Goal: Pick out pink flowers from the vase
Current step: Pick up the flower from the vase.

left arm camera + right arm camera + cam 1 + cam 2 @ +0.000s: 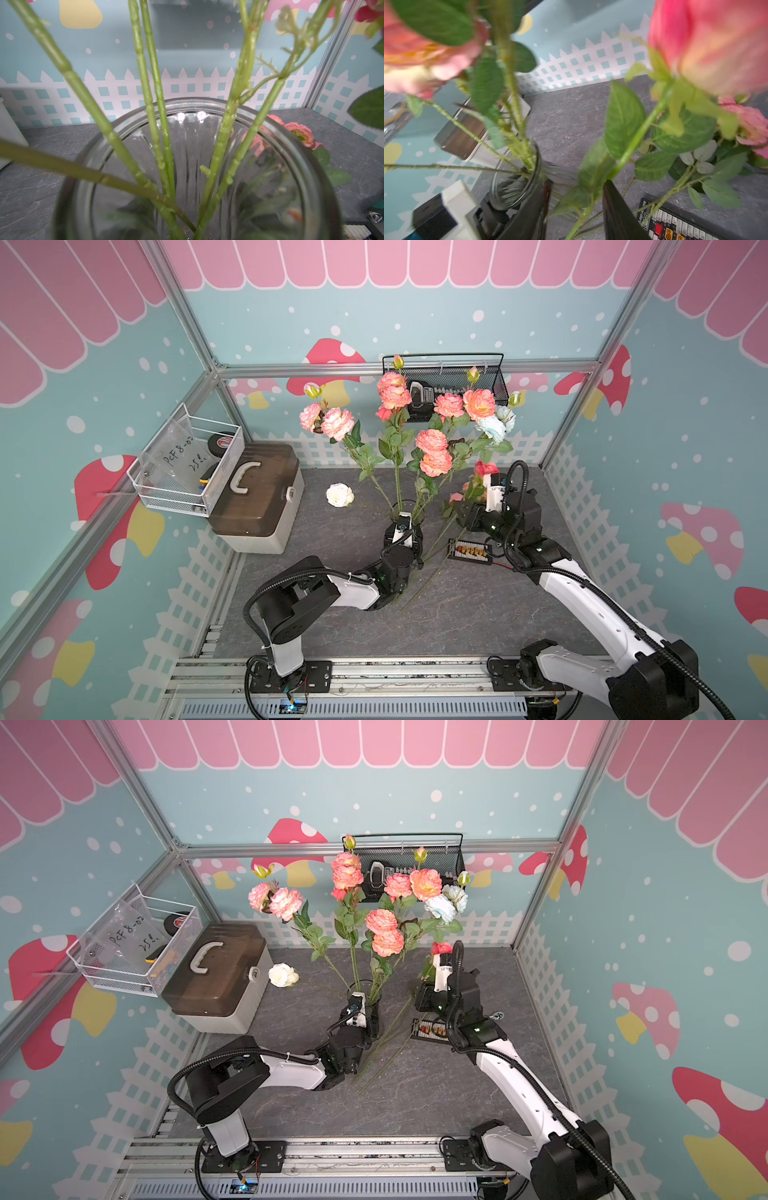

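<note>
Holds the vase [199, 104] upright near the middle of the table [332, 614], with the left end effector [402, 537] closed round the glass just under the rim. Shows the right end effector [577, 184] with jaws parted and gripping nothing firmly: a thin green stem [639, 133] slanting through the gap, against or just beside one black finger [614, 203], cannot tell which, topped by a magenta rose [708, 41] and standing apart from the vase on its right. Finds most of the pink flowers [435, 462] in the vase, heads fanned high above the rim among the pale blue blooms [492, 427], with a few more pink heads [301, 133] lying on the table just beside it and loose stems [432, 568] trailing toward the arms. Should handle as light, springy things: slender, smooth, jointed stems, stiff enough for lifting by a single point yet likely to bow and swing under a top-heavy head. Best taken on a bare stretch of stem between rim and lowest leaves, never on the soft ruffled head, too easily crushed. Needs a nearly full close, given so narrow and slick a stem, prone to twisting between flat pads. Calls for a pull along the stem's own lean, with leaves and side shoots crowded together at the neck and ready to drag neighbours out. Treat the glass as the fragile, slippery, tippable part; hence the steadying hold.
</note>
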Available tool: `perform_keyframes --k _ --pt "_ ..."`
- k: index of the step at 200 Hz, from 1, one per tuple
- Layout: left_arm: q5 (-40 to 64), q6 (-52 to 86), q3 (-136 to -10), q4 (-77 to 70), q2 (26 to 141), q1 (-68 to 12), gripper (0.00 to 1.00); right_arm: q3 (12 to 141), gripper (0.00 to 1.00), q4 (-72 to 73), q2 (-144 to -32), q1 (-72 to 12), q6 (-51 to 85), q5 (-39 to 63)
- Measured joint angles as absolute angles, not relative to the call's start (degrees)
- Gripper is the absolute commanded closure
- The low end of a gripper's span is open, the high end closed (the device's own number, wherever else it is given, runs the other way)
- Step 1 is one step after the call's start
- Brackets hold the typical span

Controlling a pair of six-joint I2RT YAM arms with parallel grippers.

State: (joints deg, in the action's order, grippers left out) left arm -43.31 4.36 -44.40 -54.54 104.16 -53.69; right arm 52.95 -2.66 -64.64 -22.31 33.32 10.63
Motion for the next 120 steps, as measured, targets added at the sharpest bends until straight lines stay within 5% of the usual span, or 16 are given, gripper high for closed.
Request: perform_keyframes --k 56,120 --pt "-43.3 4.3 -44.4 -54.6 104.2 -53.7 1.0 57.5 0.56 -6.2 -67.4 -23.3 29.1 8.8" --pt "-43.3 4.4 -44.4 -54.6 104.2 -53.7 1.0 67.3 0.59 -8.7 -70.9 -32.2 18.9 23.5"
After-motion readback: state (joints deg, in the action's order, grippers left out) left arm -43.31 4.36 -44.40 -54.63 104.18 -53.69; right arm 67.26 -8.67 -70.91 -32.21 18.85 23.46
